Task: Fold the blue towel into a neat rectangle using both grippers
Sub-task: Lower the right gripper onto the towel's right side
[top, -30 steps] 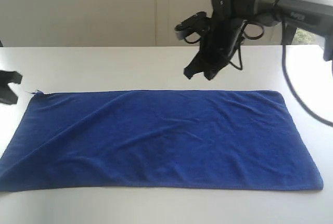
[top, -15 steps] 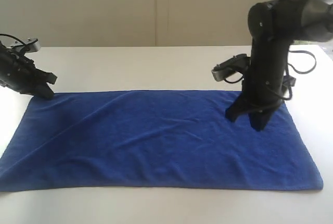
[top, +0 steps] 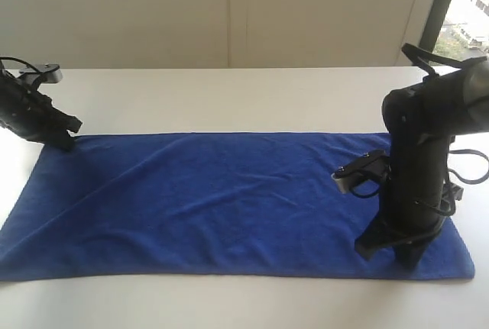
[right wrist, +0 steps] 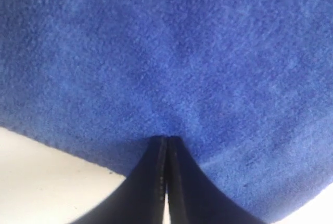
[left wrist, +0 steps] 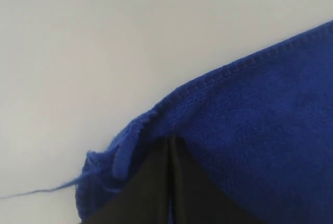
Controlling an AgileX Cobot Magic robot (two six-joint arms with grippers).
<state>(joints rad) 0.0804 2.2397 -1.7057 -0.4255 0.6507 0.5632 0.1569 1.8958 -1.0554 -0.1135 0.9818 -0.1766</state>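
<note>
Because soft, light and limp by the look of it, treat blue towel [top: 229,199] as sagging, wrinkle-prone cloth, not shape-holding. Lies spread flat on white table [top: 229,92], long side across. Take hold at hemmed corners, never mid-cloth. At towel's far left corner, beside loose thread [left wrist: 36,192]: left gripper [top: 63,143], jaws closed, pinching cloth just inside hem. At towel's near right edge: right gripper [top: 388,254], jaws shut tight, tips pressed into pile, no hold evident. Probably not fragile; fuzzy surface likely grippy.
</note>
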